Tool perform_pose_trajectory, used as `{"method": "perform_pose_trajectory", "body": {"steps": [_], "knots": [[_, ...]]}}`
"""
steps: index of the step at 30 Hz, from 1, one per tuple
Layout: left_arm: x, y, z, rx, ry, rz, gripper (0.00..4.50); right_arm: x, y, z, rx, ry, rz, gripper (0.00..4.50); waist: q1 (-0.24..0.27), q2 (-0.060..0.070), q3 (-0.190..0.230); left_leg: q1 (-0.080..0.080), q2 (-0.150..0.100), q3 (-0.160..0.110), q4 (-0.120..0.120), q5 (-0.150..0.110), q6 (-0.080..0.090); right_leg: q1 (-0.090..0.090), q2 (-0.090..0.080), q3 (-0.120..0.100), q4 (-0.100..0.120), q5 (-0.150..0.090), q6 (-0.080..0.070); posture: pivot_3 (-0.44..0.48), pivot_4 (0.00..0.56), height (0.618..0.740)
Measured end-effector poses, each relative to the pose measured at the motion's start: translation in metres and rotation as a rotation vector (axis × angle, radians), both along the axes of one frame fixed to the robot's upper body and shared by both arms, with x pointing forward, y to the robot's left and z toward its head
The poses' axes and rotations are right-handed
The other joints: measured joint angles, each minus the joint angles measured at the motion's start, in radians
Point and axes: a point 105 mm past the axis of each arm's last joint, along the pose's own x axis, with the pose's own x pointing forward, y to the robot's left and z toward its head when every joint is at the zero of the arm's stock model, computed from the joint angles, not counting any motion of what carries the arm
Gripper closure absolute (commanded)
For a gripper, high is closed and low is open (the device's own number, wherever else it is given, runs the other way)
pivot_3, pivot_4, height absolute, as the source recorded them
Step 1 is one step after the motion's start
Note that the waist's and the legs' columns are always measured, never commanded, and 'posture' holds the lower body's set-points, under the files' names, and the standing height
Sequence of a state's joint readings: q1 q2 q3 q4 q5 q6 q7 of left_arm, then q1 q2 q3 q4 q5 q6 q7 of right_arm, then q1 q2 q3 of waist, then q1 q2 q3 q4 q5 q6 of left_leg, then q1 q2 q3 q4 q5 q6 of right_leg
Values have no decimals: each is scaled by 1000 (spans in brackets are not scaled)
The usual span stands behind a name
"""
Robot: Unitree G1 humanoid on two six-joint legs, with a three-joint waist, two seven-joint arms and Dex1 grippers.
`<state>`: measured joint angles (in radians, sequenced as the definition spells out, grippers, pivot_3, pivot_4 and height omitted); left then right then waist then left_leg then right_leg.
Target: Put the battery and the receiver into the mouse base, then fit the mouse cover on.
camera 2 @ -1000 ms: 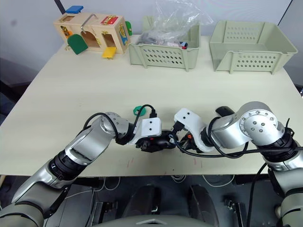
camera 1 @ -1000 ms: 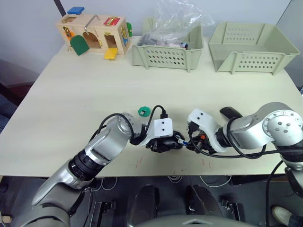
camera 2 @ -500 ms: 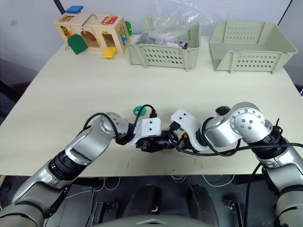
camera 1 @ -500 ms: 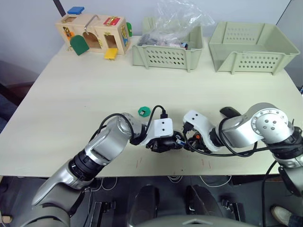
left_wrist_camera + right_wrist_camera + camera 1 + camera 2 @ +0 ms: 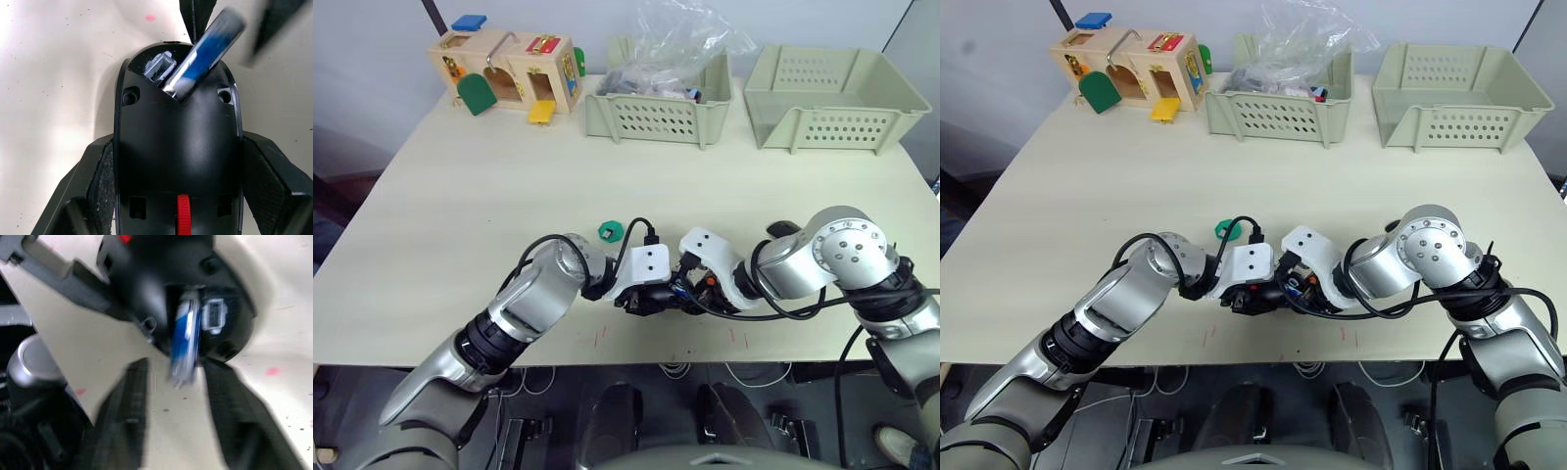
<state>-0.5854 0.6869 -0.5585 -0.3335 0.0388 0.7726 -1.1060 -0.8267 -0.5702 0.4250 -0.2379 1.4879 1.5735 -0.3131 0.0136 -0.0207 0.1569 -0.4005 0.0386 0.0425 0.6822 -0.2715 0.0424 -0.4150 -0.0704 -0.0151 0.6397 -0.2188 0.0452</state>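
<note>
— Left wrist view first: what is nearest?

— At the bottom of the frame the left hand [image 5: 178, 196] is clenched on the black oval mouse base [image 5: 177, 147], one padded black finger pressed against each flank of the shell. A small red tab shows low on the shell's middle line, and a pale rectangular slot sits open at its far end.

— And the battery?

— The slim blue cylindrical battery [image 5: 205, 51] leans tilted, its whitish end down in the opening beside that slot, its blue body rising toward the upper right of the frame.

— What holds it?

— Only the mouse base. In the right wrist view the right hand's two black fingers rise on either side of the battery's outer end, not touching it, while the other end pokes into the base [image 5: 195, 298].

— How does it look from the head?

— In the left eye view both hands meet low in the centre of the frame, near the front edge of the cream counter [image 5: 460, 196]. A little beyond them lies a flat round green disc [image 5: 610, 231]. A black shell [image 5: 781, 230], perhaps the mouse cover, peeks out behind the right arm.

— And at the back?

— Along the upper edge: a wooden latch box with coloured doors [image 5: 506, 70] at upper left, a pale green slotted plastic bin [image 5: 661, 110] with a crumpled clear plastic bag [image 5: 680, 39] in it at centre, and a second pale green bin [image 5: 837, 93] at upper right.
</note>
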Motion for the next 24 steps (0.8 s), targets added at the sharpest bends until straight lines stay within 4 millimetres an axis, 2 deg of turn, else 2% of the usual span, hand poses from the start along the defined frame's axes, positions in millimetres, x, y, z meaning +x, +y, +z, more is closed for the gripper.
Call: {"method": "perform_pose_trajectory", "body": {"steps": [7, 12, 15, 18, 24], "knots": [[-2, -2, 1, -4, 1, -5, 1575, 1, -17, 17, 21, -85, -18, 1259, 2, 0, 0, -3, 0, 0, -1, -2, 3, -1, -1, -1, -4, 0, 0, 0, 150, 740], [-2, -3, 2, -7, 1, -11, 1575, -22, -28, 17, 88, -174, 17, 1259, 2, 1, 0, -8, -1, -5, 0, -2, 3, -2, -1, -5, -7, 2, 5, 0, 150, 740], [-2, -3, 2, -9, -2, -12, 1575, -26, -22, 26, 256, -257, 7, 1259, 4, 1, 0, -12, -2, -9, 1, -2, 3, -4, 0, -9, -8, 2, 7, 0, 150, 740], [-2, -3, 2, -9, -2, -11, 1575, -29, -19, 31, 354, -303, 20, 1259, 2, 1, 0, -12, -2, -9, 2, -2, 3, -4, 0, -9, -8, 1, 10, 0, 150, 740], [-2, -3, 2, -9, 1, -12, 1575, -35, -22, 23, 549, -435, 39, 1259, 3, 2, -1, -13, -3, -10, 2, -1, 3, -4, 0, -10, -9, 1, 10, 0, 150, 740]]}}
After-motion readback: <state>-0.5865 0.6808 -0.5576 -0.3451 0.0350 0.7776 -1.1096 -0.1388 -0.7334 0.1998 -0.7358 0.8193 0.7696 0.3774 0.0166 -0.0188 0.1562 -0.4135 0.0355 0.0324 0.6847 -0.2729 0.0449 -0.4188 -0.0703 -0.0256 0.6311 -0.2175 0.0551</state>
